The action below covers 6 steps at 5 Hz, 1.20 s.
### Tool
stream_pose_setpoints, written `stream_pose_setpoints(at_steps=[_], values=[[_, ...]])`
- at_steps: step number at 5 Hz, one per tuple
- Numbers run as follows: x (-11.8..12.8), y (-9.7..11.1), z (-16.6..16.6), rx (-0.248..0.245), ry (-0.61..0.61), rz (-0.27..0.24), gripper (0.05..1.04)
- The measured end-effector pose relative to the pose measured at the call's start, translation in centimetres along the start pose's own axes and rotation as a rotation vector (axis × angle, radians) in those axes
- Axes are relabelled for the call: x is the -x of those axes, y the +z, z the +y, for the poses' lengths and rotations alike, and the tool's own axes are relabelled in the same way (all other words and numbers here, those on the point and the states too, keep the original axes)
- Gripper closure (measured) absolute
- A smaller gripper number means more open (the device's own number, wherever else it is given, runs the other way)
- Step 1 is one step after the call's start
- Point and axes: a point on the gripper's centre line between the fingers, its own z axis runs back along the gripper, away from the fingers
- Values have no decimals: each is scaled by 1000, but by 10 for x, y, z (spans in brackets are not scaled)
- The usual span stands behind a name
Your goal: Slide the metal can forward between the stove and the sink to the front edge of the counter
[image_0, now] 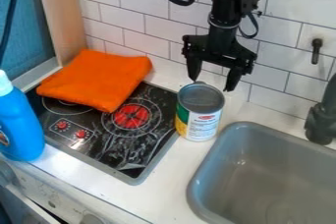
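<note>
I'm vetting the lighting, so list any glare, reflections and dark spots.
Camera view: pale, streaky reflections break up the black cooktop; a soft sheen shows inside the gray sink; the can has a dark top above a brighter label; the black gripper stands out against pale tiles.

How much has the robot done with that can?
Only the beginning, it looks like. Done: the black gripper is right by the top of the can, fingers spread apart. In hand: nothing, since the can stands on the white counter between the stove and the sink. Probably left: gripping the can and moving it.
</note>
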Motion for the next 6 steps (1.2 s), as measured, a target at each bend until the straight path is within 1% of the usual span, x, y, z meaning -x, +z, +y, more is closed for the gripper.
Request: stream_pose_setpoints(at_steps=[1,2,3,4,5,6], values=[[-2,-5,0,-8,1,0,83],[1,-13,2,-32,-9,20,83],[2,-14,2,-29,-8,26,83],[20,-25,3,-10,-18,96,83],[35,-21,9,-4,-20,123,83],[70,-11,23,-36,-1,142,83]])
